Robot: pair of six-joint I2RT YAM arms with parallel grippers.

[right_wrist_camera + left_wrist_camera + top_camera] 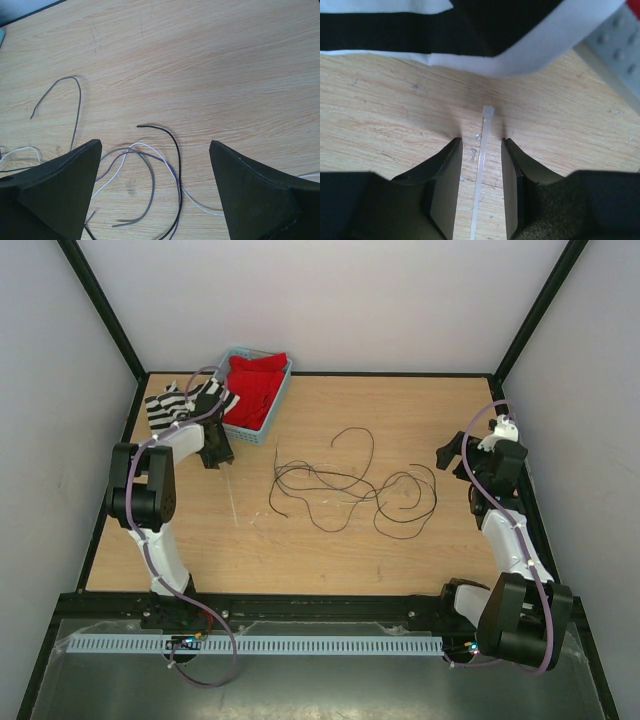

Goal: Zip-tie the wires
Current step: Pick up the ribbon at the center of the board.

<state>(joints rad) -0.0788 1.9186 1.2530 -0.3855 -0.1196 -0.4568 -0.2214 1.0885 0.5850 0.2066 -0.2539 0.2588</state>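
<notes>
the step in hand looks like picking up the zip tie (481,175), which lies flat on the worktop (300,550) at the far left, close to the striped cloth (470,30) and the basket (262,430). the left fingers (442,175) stand apart, one on each side of the strip, with bare wood showing on both sides, so nothing is clamped yet. to do it well, close squarely across the strip, low enough to catch such a thin flat piece, and a little back from its square head so the head is free for threading. the right fingers (60,190) are spread wide and empty above the wires (177,150), which sprawl loose mid-worktop, well apart from the zip tie.
</notes>
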